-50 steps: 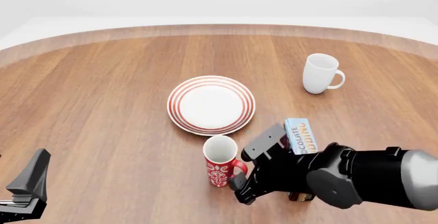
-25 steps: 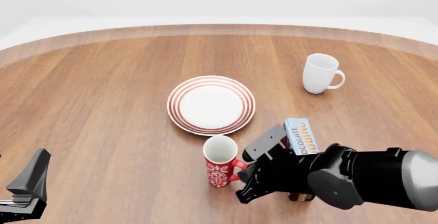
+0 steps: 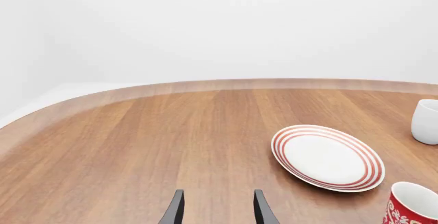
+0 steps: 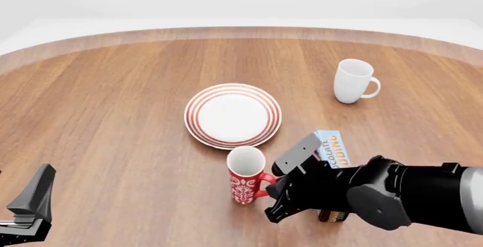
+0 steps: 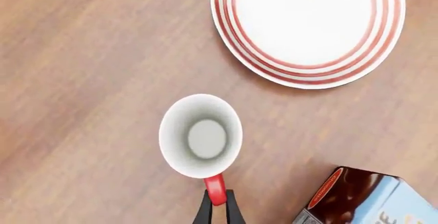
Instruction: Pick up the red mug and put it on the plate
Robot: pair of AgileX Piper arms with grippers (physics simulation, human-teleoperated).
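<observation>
My right gripper [image 5: 217, 209] is pinched on the handle of the upright red mug [image 4: 246, 175], just nearside of the plate [image 4: 233, 115]; left gripper [image 3: 215, 208] idles, fingers apart.

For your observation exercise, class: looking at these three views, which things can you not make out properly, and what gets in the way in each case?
- Box: front view, the arm covers its lower part, its lettering is cut short; right wrist view, cut by the frame edge.
- Red mug and white mug: left wrist view, cut by the frame edge.
- Left hand: left wrist view, only the fingertips enter the frame.
</observation>
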